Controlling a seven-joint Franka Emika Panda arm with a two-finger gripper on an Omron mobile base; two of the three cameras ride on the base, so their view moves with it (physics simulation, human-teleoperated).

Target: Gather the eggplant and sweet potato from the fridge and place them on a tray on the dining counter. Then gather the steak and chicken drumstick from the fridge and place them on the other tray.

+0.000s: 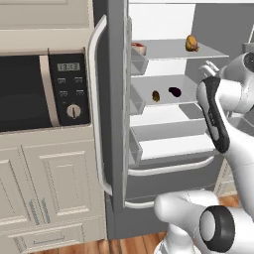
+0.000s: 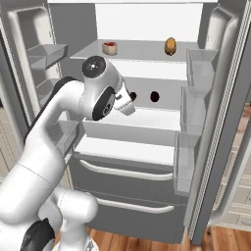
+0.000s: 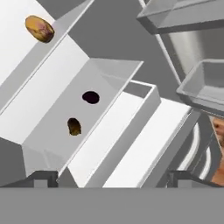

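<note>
Fridge [image 2: 147,24], doors open; top shelf: steak [image 2: 110,48], chicken drumstick [image 2: 170,46]; middle shelf: sweet potato [image 3: 74,126], eggplant [image 3: 90,97], apart; gripper [image 3: 113,177] spread wide, empty.

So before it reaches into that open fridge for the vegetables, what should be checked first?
1. Fridge doors open: ok.
2. Sweet potato and eggplant in sight, side by side but apart on the middle shelf: ok.
3. Tool open and empty: ok.
4. Steak and chicken drumstick sit a shelf higher, out of the way: ok.
5. Tool lined up with one vegetable: cannot tell.
</note>
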